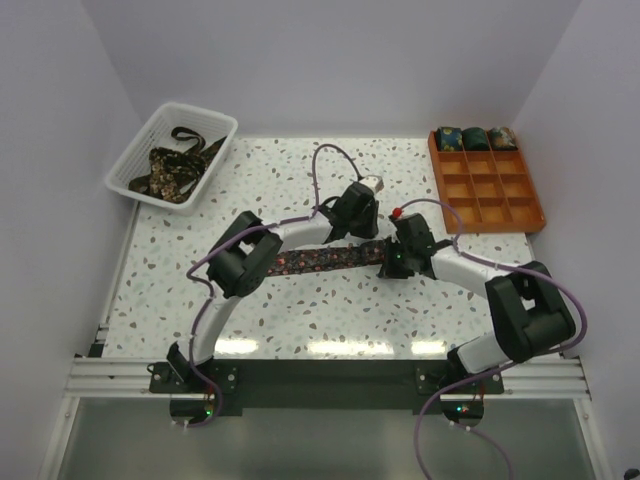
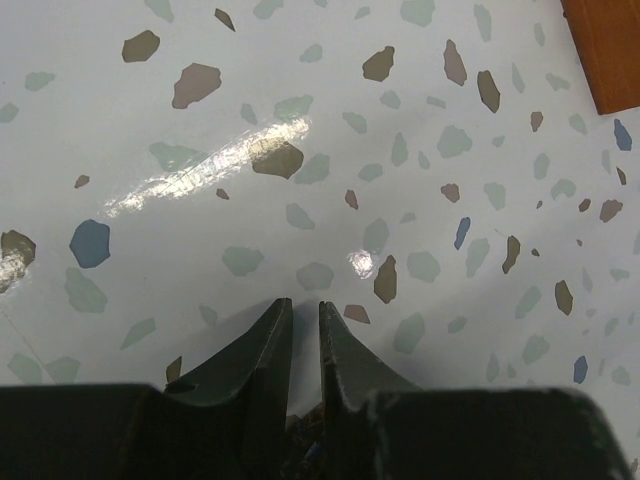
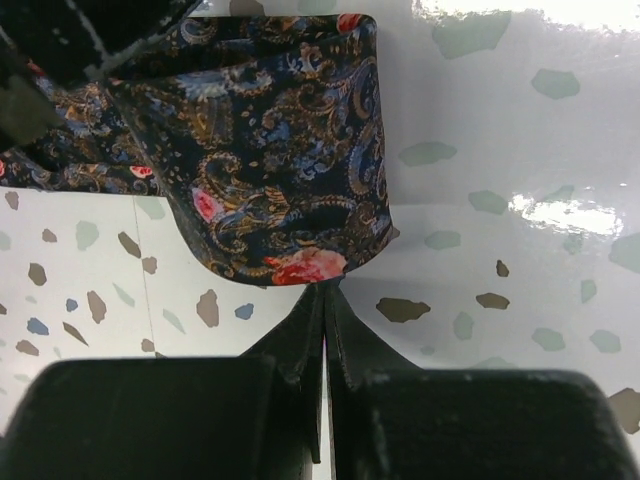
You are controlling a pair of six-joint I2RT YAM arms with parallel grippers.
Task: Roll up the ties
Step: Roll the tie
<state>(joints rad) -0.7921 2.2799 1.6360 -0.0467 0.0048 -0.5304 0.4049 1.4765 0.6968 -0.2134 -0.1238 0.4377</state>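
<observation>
Dark floral tie (image 1: 320,260) laid left-to-right across middle of table (image 1: 290,180), between both arms. Left gripper (image 2: 303,318) closed to slim gap, patterned fabric glimpsed deep between fingers. Right gripper (image 3: 325,300) closed tight; tie's raised, folded right end touched at fingertips, pinch not discernible.

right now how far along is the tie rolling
Done: three rolled ties sit in the far row of the orange tray. In hand: one tie lies stretched on the table, its end folded over at the right gripper, which looks shut on it. Left: unrolled ties in the white basket.
</observation>
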